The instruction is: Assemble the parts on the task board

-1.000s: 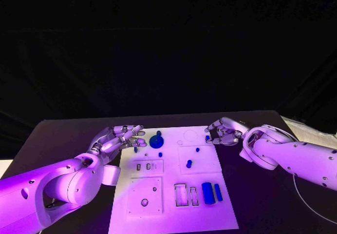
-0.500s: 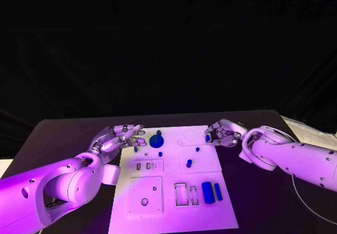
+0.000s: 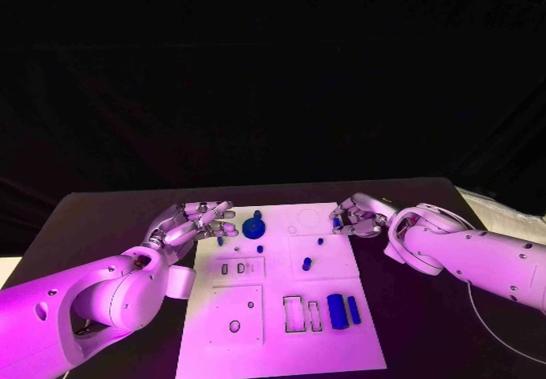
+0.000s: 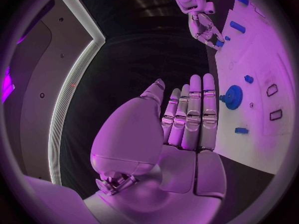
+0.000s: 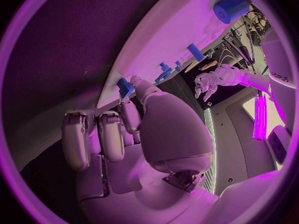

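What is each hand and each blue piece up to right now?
Left hand: open, fingers straight, at the task board's left edge, holding nothing.
Right hand: fingers curled at the board's right edge beside a small blue part; grip unclear.
Blue gear: lying on the board.
Two blue blocks: side by side on the board.

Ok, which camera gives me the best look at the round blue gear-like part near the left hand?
The left wrist view: the gear-like part shows its toothed rim on the task board beside the left hand. The head view shows it small; in the right wrist view I cannot pick it out.
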Controlling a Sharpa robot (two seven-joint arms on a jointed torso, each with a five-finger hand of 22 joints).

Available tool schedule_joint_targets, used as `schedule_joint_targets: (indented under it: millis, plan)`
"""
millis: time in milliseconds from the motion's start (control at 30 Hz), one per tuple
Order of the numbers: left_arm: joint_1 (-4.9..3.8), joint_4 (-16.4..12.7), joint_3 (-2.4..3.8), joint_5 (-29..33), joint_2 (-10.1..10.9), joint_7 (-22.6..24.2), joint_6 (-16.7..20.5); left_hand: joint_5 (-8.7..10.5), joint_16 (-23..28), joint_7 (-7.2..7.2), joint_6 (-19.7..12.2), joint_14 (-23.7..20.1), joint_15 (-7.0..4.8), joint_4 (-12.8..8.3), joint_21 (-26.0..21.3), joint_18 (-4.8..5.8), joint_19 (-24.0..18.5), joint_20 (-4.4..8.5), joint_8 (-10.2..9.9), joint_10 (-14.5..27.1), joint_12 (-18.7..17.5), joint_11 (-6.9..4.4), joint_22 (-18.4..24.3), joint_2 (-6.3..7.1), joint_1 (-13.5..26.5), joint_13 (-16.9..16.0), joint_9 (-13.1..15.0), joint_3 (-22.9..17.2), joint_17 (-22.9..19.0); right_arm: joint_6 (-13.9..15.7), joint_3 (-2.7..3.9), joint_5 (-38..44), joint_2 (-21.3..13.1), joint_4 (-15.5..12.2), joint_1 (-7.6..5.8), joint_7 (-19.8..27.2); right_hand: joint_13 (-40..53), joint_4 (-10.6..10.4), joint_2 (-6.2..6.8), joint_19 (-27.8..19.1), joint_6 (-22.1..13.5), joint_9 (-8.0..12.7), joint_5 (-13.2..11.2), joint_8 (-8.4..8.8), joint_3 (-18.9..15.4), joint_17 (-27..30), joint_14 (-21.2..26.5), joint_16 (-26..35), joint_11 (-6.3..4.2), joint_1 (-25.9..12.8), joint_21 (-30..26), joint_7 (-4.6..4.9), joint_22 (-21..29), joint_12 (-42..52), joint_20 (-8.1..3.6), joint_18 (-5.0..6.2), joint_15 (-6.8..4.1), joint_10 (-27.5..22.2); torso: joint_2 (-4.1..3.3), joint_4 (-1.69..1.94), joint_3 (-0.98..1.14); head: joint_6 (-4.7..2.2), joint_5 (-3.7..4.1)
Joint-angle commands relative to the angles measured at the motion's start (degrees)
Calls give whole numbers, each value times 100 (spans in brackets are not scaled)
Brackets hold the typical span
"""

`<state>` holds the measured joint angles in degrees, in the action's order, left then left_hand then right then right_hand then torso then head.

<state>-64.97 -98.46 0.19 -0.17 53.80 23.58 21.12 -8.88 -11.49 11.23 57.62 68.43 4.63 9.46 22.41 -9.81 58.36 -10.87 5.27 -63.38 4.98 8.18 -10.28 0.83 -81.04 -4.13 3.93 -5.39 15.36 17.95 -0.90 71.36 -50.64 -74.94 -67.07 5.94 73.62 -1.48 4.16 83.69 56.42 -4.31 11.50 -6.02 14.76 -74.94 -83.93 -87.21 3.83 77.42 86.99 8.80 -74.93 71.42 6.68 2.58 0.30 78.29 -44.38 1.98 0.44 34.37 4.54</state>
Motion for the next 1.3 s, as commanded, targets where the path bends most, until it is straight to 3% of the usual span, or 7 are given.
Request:
schedule_joint_targets:
  millis: [33,333,1033,1200,1300]
  plan:
    - [0,-10,3,6,-11,55,-114,33,35,11,33,12,22,-29,34,-58,25,-4,-22,-29,-34,-8,-8,0,-75,6,0,4,6,-100,0,69,17,14,9,-19,19,9,-98,4,101,-13,-63,-44,57,-946,-483,-8,-18,19,-12,-13,-651,49,-45,-59,-60,52,1,-4,2,4,-3]
    - [0,-12,3,6,-7,52,-113,32,41,11,38,14,21,-35,35,-59,24,-3,-27,-33,-40,-9,-10,-5,-81,6,0,-4,15,-76,0,79,21,58,12,-49,42,34,-155,12,205,-15,-141,-69,117,-953,-485,-10,-48,49,-8,-47,-663,74,-69,-61,-86,73,-2,1,4,19,1]
    - [0,-18,2,6,-7,39,-121,33,45,11,39,15,20,-40,37,-58,24,-2,-31,-35,-45,-9,-10,-6,-83,7,0,-8,21,-58,0,108,18,72,13,-60,11,70,-70,12,192,11,-196,-23,105,-956,-486,-9,-47,22,-9,-41,-663,31,-84,-62,-92,48,0,-1,7,34,19]
    - [1,-21,2,6,-7,38,-121,33,45,11,39,15,20,-40,37,-58,24,-2,-31,-35,-45,-9,-10,-6,-83,7,0,-8,21,-23,0,86,17,73,13,-46,69,89,-230,28,468,-37,-273,-143,211,-961,-487,-10,-111,72,-2,-126,-686,97,-106,-66,-134,107,-1,1,6,40,18]
    - [1,-20,2,6,-6,39,-120,33,45,11,39,15,20,-40,37,-58,24,-2,-31,-35,-45,-9,-10,-6,-83,7,0,-8,21,34,1,69,16,78,13,-29,108,129,-427,45,662,-84,-591,-241,351,-965,-488,-10,-195,154,6,-215,-709,139,-161,-71,-200,157,2,3,6,48,20]
